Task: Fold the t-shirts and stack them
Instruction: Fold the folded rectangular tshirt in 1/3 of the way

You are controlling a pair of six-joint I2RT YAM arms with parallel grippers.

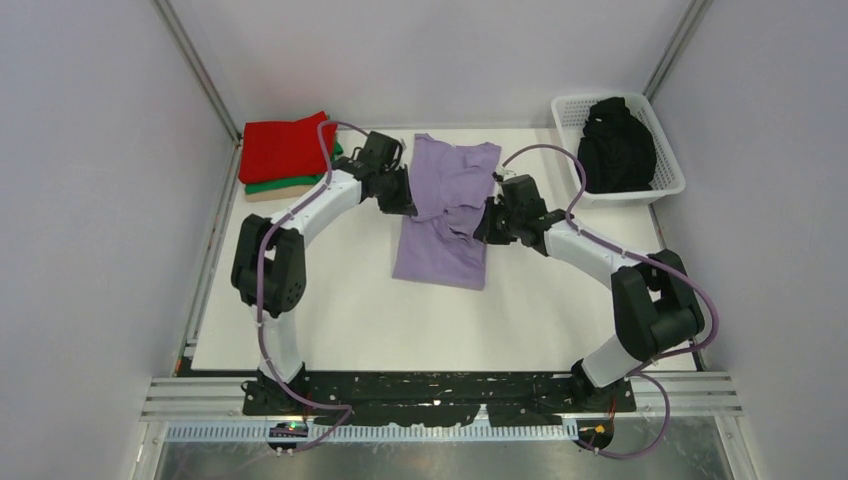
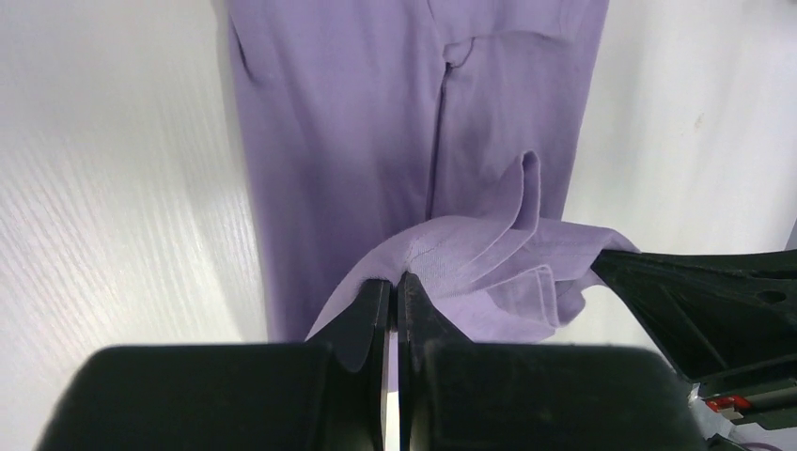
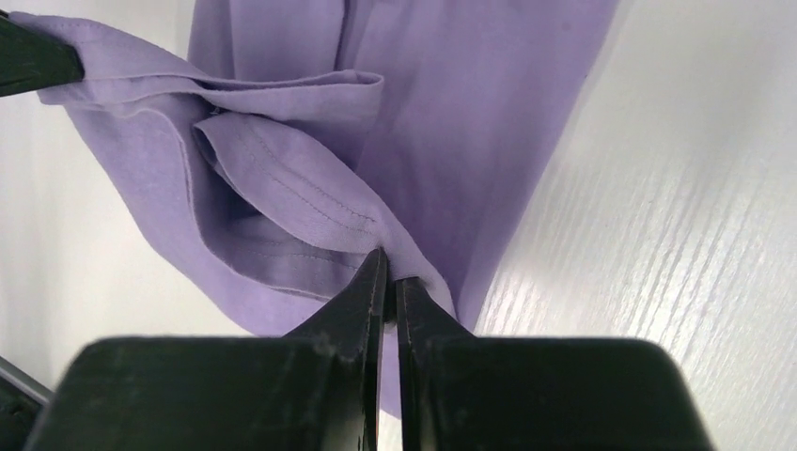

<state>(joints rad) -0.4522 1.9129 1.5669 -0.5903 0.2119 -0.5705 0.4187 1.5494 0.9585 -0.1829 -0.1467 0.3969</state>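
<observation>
Purple t-shirt (image 1: 441, 250) on tabletop (image 1: 400, 320), mid-section bunched up between both; left pincer (image 2: 396, 280) and right pincer (image 3: 389, 261) each clamped tight on its fabric edge.

Front table (image 1: 350, 320) open; lavender t-shirt (image 1: 440, 250) spans the middle, folded stack (image 1: 285, 150) and basket (image 1: 630, 196) occupy back corners.

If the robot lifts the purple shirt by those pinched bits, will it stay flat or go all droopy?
Probably droopy: the purple shirt bunches into soft folds where the left gripper and right gripper pinch it. It likely weighs little, since thin pinches raise its edge. It probably won't roll or tip, just sag.
</observation>
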